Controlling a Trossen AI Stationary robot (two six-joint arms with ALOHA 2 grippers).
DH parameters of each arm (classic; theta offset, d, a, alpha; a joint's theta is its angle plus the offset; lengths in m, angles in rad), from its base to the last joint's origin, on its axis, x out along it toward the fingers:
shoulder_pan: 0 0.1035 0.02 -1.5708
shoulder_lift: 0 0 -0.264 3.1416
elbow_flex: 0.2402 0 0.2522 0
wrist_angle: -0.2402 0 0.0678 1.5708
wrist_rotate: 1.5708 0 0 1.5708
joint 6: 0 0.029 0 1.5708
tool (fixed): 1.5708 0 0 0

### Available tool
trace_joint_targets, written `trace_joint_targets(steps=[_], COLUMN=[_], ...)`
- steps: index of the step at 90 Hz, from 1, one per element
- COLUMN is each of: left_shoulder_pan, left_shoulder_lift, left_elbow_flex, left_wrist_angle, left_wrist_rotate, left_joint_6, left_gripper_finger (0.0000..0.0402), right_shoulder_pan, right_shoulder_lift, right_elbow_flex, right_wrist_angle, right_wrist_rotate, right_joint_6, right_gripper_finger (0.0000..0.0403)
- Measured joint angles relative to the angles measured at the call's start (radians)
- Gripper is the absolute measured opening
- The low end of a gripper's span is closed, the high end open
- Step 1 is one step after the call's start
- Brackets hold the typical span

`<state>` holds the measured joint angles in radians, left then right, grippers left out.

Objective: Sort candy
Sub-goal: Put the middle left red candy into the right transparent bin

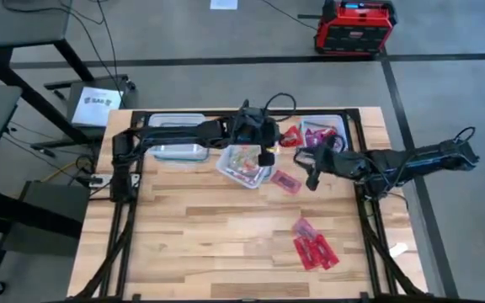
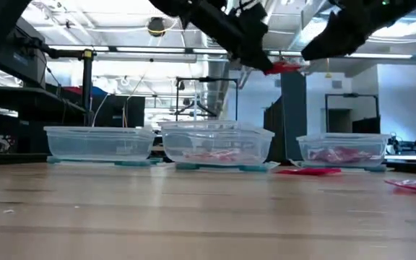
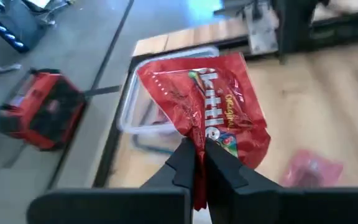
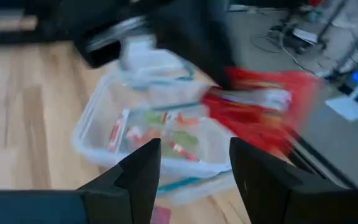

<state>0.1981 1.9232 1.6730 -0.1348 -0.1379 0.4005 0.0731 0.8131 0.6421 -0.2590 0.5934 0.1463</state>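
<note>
My left gripper [image 1: 274, 143] reaches over from the table's left, high above the table between the middle container [image 1: 244, 165] and the right container [image 1: 322, 130]. It is shut on a shiny red candy packet [image 3: 204, 102]. My right gripper [image 1: 312, 174] hovers open and holds nothing, just right of the middle container, facing it and the red packet [image 4: 260, 109]. The middle container [image 4: 135, 134] holds green, orange and red sweets. The right container holds red and pink packets. A pink packet [image 1: 286, 182] lies flat on the table beside the middle container. My left gripper pinches the red packet between its two fingers [image 3: 185, 163] at its near edge [image 3: 199, 144]. The rest of the crinkled packet sticks out ahead of the fingertips. It is lifted clear of the table and containers, roughly level [image 2: 284, 67].
A third clear container [image 1: 179, 139] stands at the far left of the row. Several red packets [image 1: 314, 250] lie on the table's near right. Black frame rails [image 1: 129, 210] run along both sides. The near left part of the wooden top is bare.
</note>
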Motion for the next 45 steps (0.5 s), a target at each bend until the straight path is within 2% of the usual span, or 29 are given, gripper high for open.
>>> trace_joint_targets(steps=[12,25,39,45], left_shoulder_pan=[-0.043,-0.067,-0.089,-0.093], left_shoulder_lift=[-0.044,-0.073,-0.075,-0.075], left_elbow_flex=[0.001,0.002,0.0,0.001], left_wrist_angle=[-0.007,-0.014,-0.007,0.0], left_wrist_rotate=[-0.103,-0.128,-0.141,-0.133], left_joint_6=[0.117,0.176,0.217,0.22], left_gripper_finger=[0.0,0.0,0.0,0.0], right_shoulder_pan=[-0.093,-0.2,-0.295,-0.306], right_shoulder_lift=[-0.031,-0.074,-0.043,-0.012], right_elbow_flex=[0.009,0.013,0.007,0.006], right_wrist_angle=[0.052,0.137,0.162,0.199], right_wrist_rotate=[-0.103,-0.295,-0.544,-0.569], right_joint_6=[0.035,0.099,0.192,0.194], right_gripper_finger=[0.0178,0.0178,0.0178,0.0178])
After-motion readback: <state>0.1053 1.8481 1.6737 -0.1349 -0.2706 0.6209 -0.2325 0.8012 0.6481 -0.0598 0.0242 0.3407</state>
